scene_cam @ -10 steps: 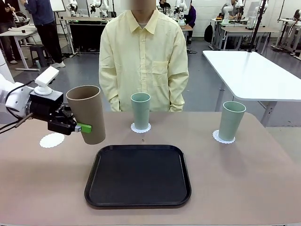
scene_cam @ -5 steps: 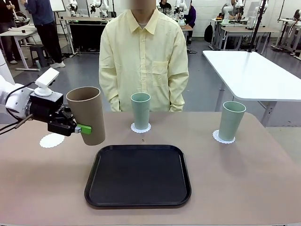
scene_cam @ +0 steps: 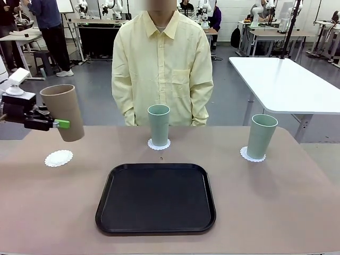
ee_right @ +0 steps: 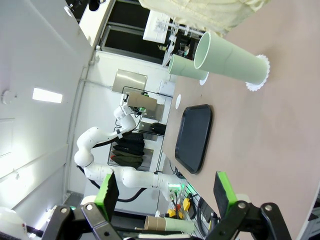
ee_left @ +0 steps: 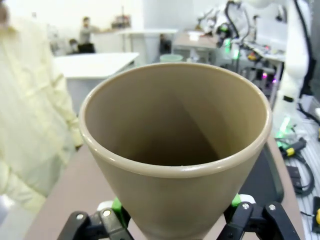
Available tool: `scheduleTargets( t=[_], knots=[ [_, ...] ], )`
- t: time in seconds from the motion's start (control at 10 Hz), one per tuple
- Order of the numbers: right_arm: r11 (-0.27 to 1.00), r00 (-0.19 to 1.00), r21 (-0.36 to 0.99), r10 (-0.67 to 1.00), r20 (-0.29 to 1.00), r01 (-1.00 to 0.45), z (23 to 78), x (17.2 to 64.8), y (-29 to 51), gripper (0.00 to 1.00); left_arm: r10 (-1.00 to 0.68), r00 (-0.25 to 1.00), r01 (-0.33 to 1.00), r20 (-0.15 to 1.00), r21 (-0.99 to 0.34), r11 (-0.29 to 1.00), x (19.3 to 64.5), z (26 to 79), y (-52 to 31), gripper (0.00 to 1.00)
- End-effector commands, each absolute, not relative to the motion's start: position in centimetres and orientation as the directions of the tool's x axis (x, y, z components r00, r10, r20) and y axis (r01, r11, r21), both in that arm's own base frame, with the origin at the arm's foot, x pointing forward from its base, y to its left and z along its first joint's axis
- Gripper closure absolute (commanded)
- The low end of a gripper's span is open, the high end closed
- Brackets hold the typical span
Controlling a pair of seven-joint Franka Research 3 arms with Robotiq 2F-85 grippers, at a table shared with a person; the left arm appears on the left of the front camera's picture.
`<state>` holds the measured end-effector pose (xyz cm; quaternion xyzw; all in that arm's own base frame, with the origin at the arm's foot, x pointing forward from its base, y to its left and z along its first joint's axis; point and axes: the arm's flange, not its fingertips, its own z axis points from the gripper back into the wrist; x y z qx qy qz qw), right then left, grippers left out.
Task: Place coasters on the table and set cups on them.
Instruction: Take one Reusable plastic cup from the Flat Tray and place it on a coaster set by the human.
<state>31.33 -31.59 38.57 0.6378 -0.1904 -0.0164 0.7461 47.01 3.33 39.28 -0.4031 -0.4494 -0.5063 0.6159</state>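
Tabletop (scene_cam: 297, 212), broad, beige-tan and round-cornered, carries everything here, with a person in a pale yellow shirt (scene_cam: 162, 64) standing at its far edge. At the near middle lies a large black rectangular plastic tray (scene_cam: 155, 197), with nothing on it.

Two tall pale mint-green tapered tumblers are already seated on white lacy round coasters: one cup (scene_cam: 158, 125) at the far middle just beyond the tray, the other (scene_cam: 261, 136) at the far right. Those two pairings look finished.

The third cup, a tall tan-brown matte tumbler (scene_cam: 62, 112), hangs tilted in the air at the far left, pinched low on its wall by the left gripper (scene_cam: 59, 124), green pads pressed to either side; the left wrist view looks straight into its open mouth (ee_left: 175, 120). Below and slightly near of it sits the last white scalloped coaster (scene_cam: 58, 158), bare on the table.

The right gripper (ee_right: 165, 192) is spread wide and holds nothing.

What remains, by my reading, is to right the brown cup, lower it onto that bare coaster and let go.
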Motion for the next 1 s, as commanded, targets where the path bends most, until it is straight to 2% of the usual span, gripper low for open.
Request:
scheduleTargets(
  t=[0.0,0.4,0.9],
  knots=[
    [0.189,0.927,0.959,-0.271,0.259,-0.212,38.5,31.3,-31.6,0.0,-0.27,0.116,0.979,0.956,-0.065,0.192,47.8,39.5,4.5,0.16],
    [0.189,0.927,0.959,-0.271,0.259,-0.212,38.5,31.3,-31.6,0.0,-0.332,0.115,0.955,0.936,-0.012,0.297,47.6,39.3,8.1,0.16],
    [0.189,0.927,0.959,-0.271,0.259,-0.212,38.5,31.3,-31.6,0.0,-0.389,0.099,0.941,0.916,0.04,0.335,46.6,39.2,10.4,0.16]
  ],
)
